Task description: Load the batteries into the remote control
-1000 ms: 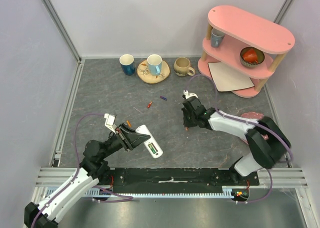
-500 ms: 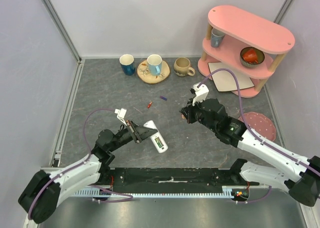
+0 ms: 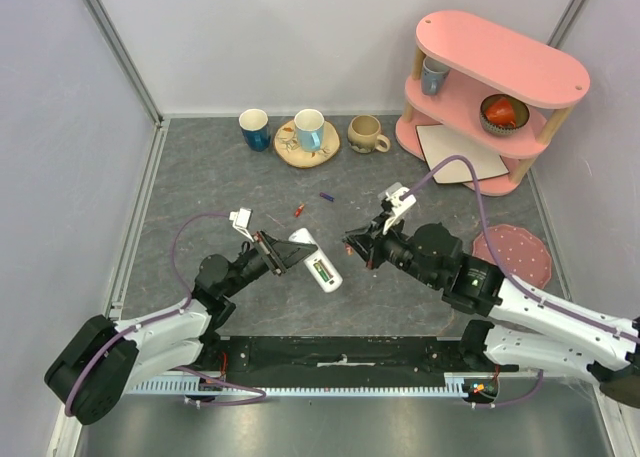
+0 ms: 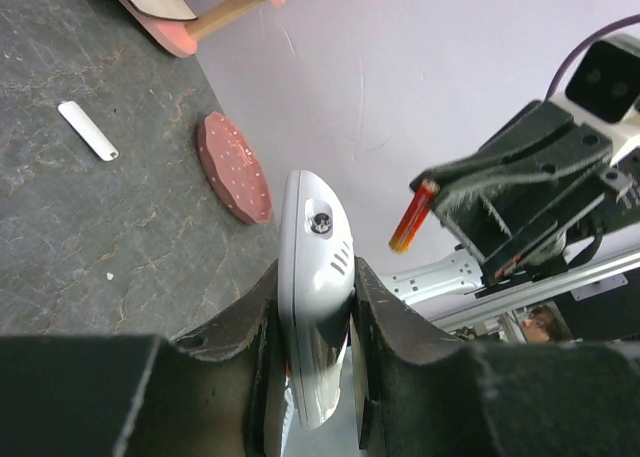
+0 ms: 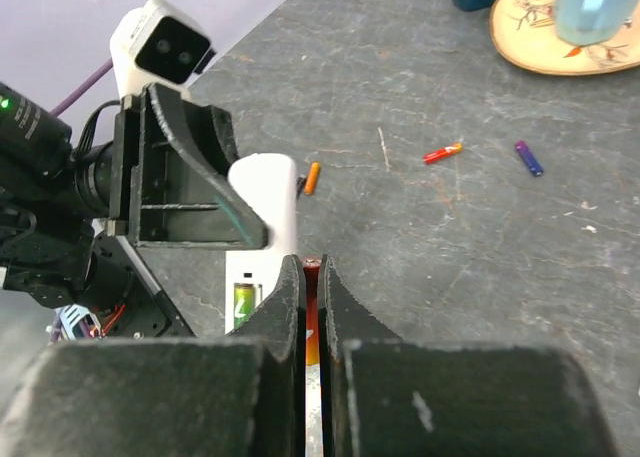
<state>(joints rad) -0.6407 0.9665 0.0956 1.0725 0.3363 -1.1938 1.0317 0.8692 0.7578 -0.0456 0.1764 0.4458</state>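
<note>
Toward the near edge of the worktop (image 3: 200,177), left of the middle, the left hand (image 3: 283,254) was clamped on the remote control (image 3: 318,265), with a finger (image 4: 245,327) pressed against each flat face. The white handset was held tilted above the grey surface, pointing off to the right. Its battery bay was open, and a green battery (image 3: 322,271) lay inside. An orange battery (image 5: 312,177) lay on the worktop close by that hand.

Farther back, near the middle, a red battery (image 3: 299,210) and a purple battery (image 3: 326,196) lay loose, near each other but apart.

To the right of the remote, the right hand (image 3: 358,245) was pinched tight on a red-orange battery (image 4: 413,215). The battery stuck out from between its fingers, close to the remote's end without touching it.

A pink shelf (image 3: 500,67) stood in the far right corner, and a pink disc (image 3: 512,249) lay flat near the right edge.
</note>
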